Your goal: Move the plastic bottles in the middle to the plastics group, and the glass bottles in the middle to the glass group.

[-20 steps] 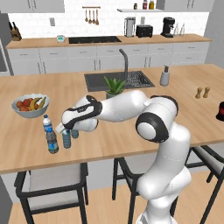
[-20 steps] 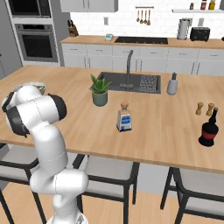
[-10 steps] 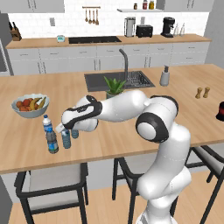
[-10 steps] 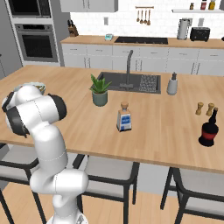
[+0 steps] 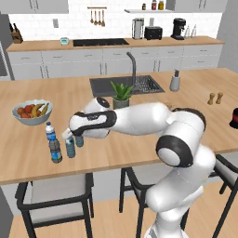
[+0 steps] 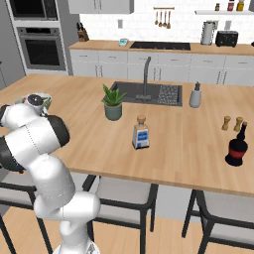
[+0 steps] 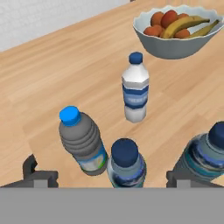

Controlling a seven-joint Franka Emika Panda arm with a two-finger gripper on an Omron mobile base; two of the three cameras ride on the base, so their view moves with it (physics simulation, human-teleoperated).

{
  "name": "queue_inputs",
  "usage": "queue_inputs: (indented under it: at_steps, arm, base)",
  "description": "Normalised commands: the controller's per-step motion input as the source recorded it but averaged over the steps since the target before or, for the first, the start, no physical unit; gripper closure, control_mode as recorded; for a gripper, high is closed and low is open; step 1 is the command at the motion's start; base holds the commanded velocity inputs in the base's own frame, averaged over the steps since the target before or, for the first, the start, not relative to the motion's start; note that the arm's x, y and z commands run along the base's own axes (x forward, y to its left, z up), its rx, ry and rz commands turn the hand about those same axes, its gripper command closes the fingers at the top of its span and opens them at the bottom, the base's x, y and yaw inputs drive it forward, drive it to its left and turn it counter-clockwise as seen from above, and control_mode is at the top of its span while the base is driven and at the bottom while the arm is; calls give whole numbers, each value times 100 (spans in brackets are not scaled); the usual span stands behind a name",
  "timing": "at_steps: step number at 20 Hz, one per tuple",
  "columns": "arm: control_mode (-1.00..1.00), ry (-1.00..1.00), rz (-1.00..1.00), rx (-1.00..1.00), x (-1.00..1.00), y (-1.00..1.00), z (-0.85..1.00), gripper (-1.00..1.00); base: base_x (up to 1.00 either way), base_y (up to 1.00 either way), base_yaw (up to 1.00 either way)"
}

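Jaws now spreading wide, the gripper (image 7: 111, 177) is releasing a translucent blue bottle (image 7: 126, 168) standing between ribbed grey bottle (image 7: 82, 144) and another (image 7: 205, 154); white-banded bottle (image 7: 135, 87) and fruit bowl (image 7: 177, 47) are sitting beyond.

island counter (image 6: 198, 149): wood top | potted plant (image 6: 113, 102) beside sink (image 6: 149, 93) | labelled square bottle (image 6: 141, 132) upright mid-counter | dark red-banded bottle (image 6: 236, 146) at right edge, near two wooden shakers (image 6: 232, 123) | fruit bowl (image 6: 38, 101) far left
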Motion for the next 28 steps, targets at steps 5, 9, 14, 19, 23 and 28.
queue_inputs:
  at_steps: [5,9,14,19,23,28]
  arm:
    - [-100,0,-4,0,-54,-78,54,-100]
    - [-100,0,-9,0,-44,-99,41,-100]
    - [-100,2,-19,0,-11,-99,36,-100]
    - [-100,5,-24,0,0,-99,35,-100]
    - [-100,3,-28,0,3,-91,23,-100]
    - [-100,3,-30,0,13,-82,16,-100]
  base:
    - [0,0,0]
    - [0,0,0]
    - [0,0,0]
    - [0,0,0]
    - [0,0,0]
    - [0,0,0]
